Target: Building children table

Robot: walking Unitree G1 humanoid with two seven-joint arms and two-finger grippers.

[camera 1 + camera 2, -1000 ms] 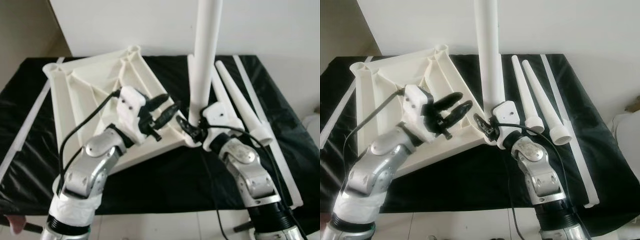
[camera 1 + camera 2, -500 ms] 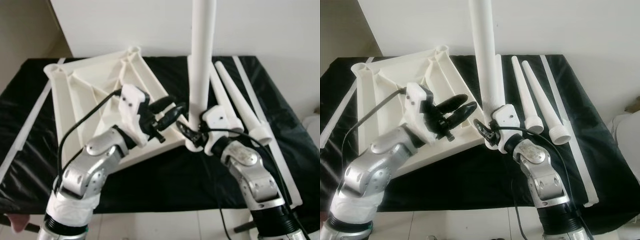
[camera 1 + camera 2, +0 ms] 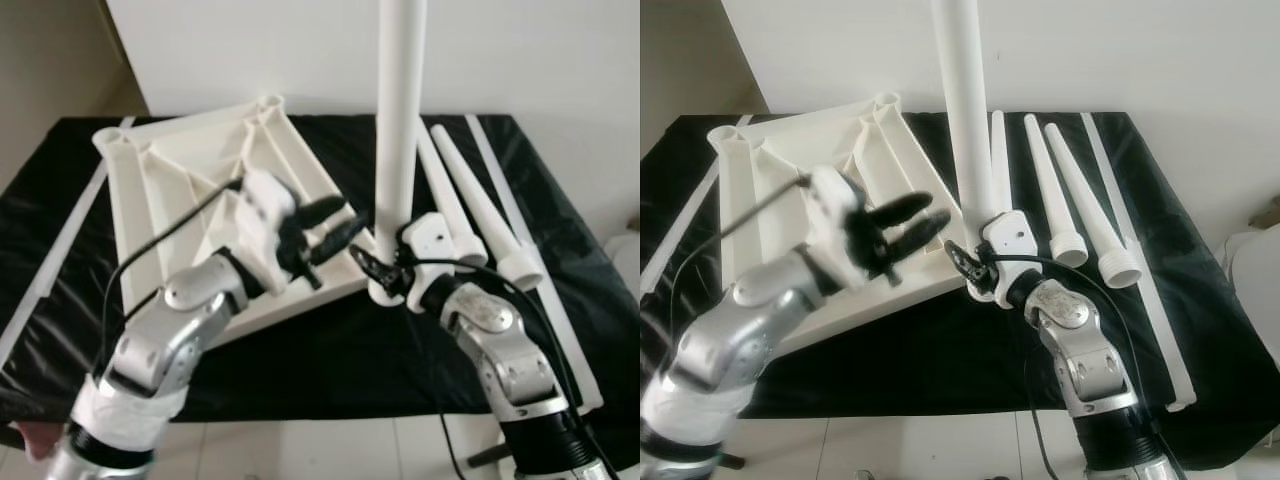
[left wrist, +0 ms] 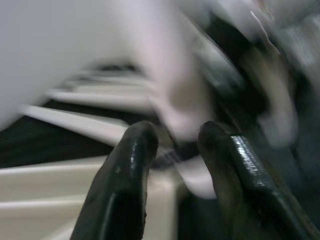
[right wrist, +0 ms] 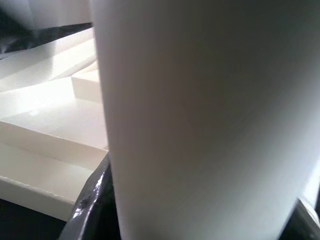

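Left eye view shows both silver arms reaching forward over the black-draped bench. The right gripper has its wrist bent inward, jaws pinching the base of a white table leg that stands nearly upright, its foot resting by the near corner of the upturned white tabletop. The left gripper hovers over that same corner, forearm angled up from the lower left, its two black fingers spread apart and aimed toward the leg, with nothing between them. Compared with a second ago, the left arm has swung forward and looks motion-blurred, its gripper now nearer the leg, and the leg has tipped a little toward the robot's left while the right gripper keeps its hold. The tabletop lies underside up, showing raised ribs and round sockets at its corners, one far corner socket plain to see. Three more tapered legs lie side by side on the cloth to the right, wide ends toward the robot, with a long white strip beside them and another strip along the left edge. Right wrist view is close against the held leg's smooth white surface, with the ribbed tabletop behind it.
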